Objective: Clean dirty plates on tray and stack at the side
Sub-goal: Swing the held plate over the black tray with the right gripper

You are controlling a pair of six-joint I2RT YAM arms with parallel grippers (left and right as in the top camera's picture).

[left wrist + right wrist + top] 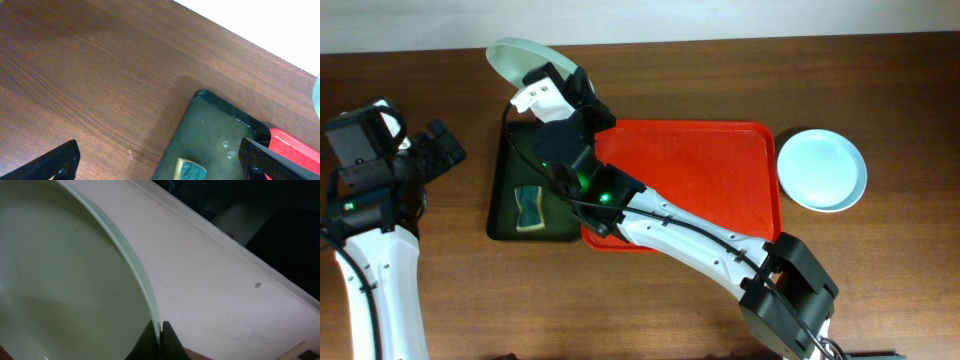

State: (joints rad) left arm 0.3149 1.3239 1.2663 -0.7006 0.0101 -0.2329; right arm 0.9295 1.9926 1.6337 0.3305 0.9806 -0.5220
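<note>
Near the dark tray [501, 190], one pale-green plate [516, 58] tilts.

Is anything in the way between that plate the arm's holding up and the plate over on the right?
Nothing visible. The right pincer holds the pale green plate by its rim; only the low red tray lies between it and the pale blue plate.

- Brown wooden counter [720, 80].
- Red tray [720, 160] lies mid-counter.
- Dark green tray [500, 205] sits against the red tray's left side.
- Pale blue plate [822, 168] rests just beside it, toward the right edge.
</note>
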